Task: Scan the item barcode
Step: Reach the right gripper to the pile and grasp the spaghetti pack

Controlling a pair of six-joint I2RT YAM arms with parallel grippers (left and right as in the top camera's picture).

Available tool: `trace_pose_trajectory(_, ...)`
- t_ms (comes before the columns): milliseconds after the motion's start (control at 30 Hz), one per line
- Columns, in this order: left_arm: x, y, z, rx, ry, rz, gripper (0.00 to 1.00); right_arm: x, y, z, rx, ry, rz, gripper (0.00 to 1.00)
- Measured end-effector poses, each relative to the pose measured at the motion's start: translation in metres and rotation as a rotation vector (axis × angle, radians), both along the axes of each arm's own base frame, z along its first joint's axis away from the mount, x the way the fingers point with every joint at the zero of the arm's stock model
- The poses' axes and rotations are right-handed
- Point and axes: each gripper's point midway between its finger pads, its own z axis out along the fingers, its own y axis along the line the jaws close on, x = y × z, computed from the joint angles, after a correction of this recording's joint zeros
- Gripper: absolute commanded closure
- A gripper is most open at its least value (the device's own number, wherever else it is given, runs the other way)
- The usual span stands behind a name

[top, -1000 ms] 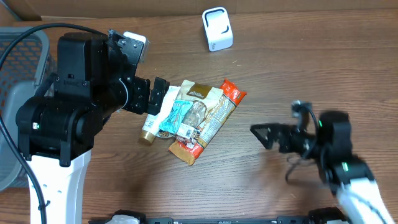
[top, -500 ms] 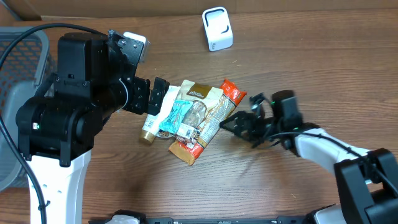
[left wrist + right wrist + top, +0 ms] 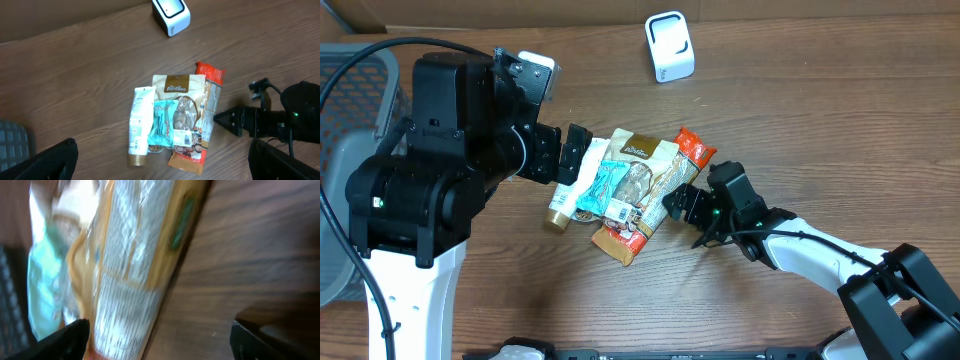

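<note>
Right claw newly beside packets, blurred close-up

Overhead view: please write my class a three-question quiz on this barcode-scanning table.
1. Which arm's end effector is beside the orange-and-tan snack packet?
2. True or false: the white box-shaped scanner stands apart from the packet pile.
3. The white plastic tube lies: A, on the pile's left-arm side; B, on its right-arm side; C, against the scanner.
Key: 1, the right end effector; 2, true; 3, A.
</note>
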Motion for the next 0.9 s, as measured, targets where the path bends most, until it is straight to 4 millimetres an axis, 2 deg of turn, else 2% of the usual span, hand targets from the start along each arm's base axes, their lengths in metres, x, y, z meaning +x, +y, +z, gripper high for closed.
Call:
trace_pose_trajectory(133, 0.0, 0.0, 0.0, 0.0, 0.0, 0.0, 0.01, 0.011, -0.002, -0.001, -0.003, -0.025, -0.052, 0.16)
trace_pose_trajectory(300, 0.0, 0.0, 0.0, 0.0, 0.0, 0.0, 0.0, 0.025, 0.005, -0.004, 0.031, -0.042, -0.084, 0.18)
trace_pose_trajectory(500, 0.0, 0.0, 0.0, 0.0, 0.0, 0.0, 0.0, 0.043, 0.02, -0.007, 0.058, -0.036, -0.104, 0.3)
trace_pose_trajectory(600, 0.0, 0.0, 0.0, 0.0, 0.0, 0.0, 0.0, 0.047, 0.026, -0.009, 0.06, -0.034, -0.103, 0.37)
trace_pose_trajectory(733, 0.0, 0.0, 0.0, 0.0, 0.0, 0.0, 0.0, 0.049, 0.03, -0.015, 0.059, -0.025, -0.099, 0.52)
trace_pose_trajectory(900, 0.0, 0.0, 0.0, 0.0, 0.0, 0.0, 0.0, 0.045, 0.029, -0.02, 0.042, 0.001, -0.08, 0.74)
